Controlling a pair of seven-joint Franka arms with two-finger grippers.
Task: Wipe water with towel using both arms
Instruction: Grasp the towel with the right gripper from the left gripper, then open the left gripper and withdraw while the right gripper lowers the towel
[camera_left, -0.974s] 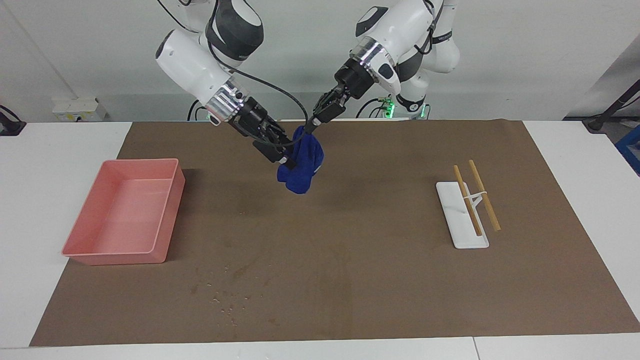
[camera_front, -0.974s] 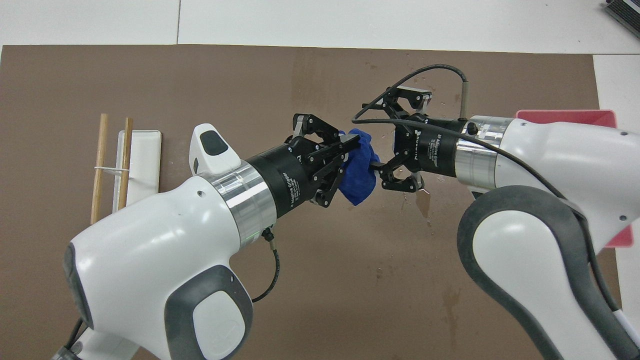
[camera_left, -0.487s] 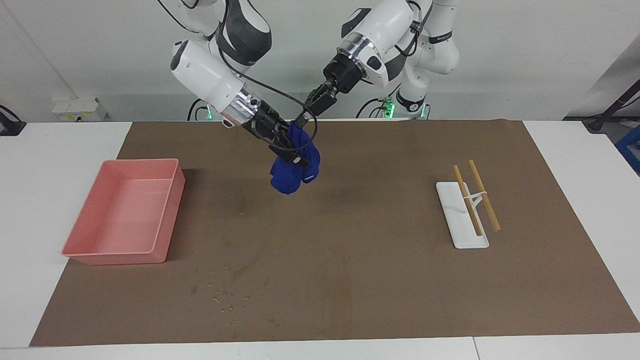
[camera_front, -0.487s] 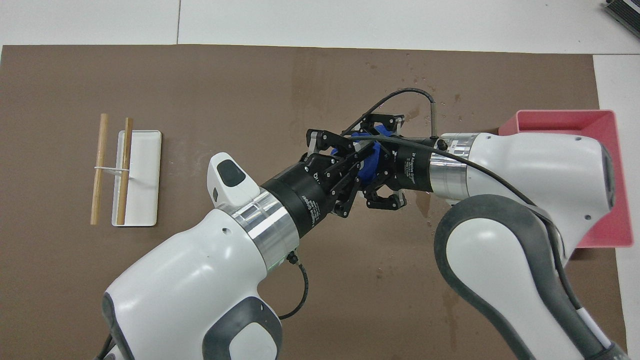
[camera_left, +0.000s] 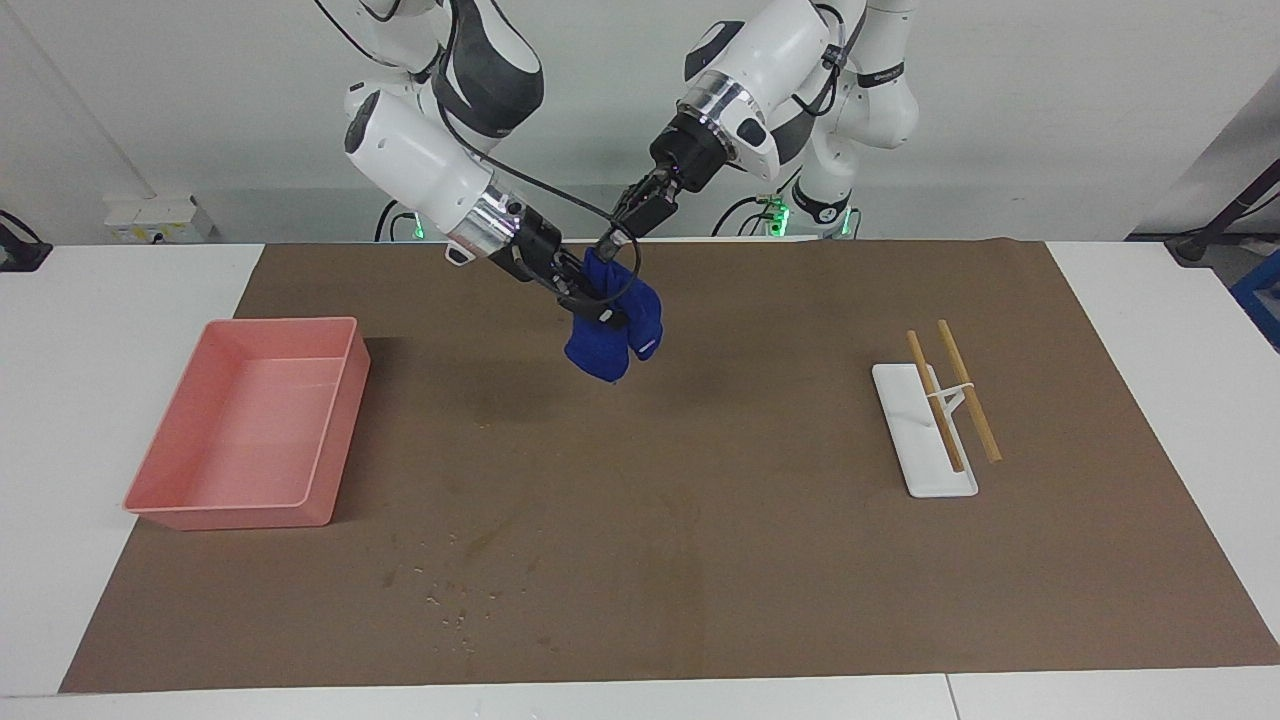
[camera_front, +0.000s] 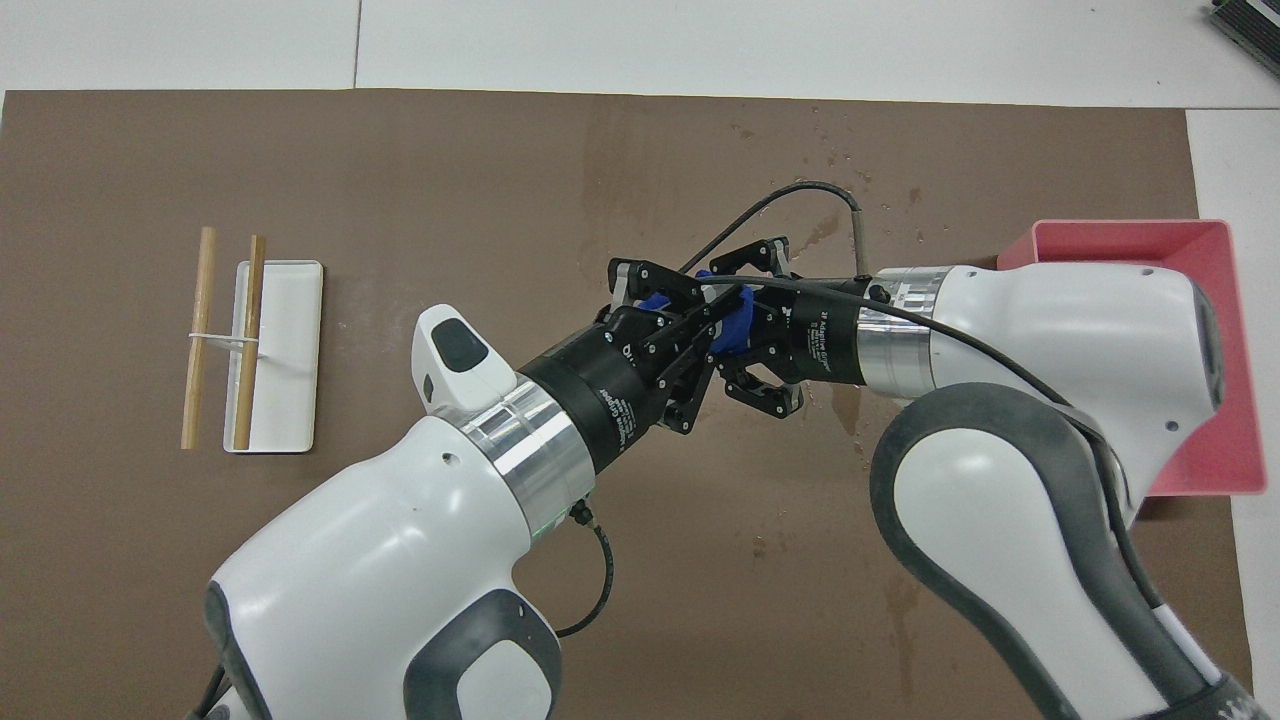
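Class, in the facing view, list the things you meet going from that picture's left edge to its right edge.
Pink plastic tray → scattered water droplets → royal-blue cloth towel held up in the air → white rectangular holder carrying two wooden sticks.

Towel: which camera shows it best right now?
The facing view. There the towel hangs in full over the mat, its top bunched between the left gripper and right gripper. In the overhead view both grippers cover it, and only a small blue patch shows between them.
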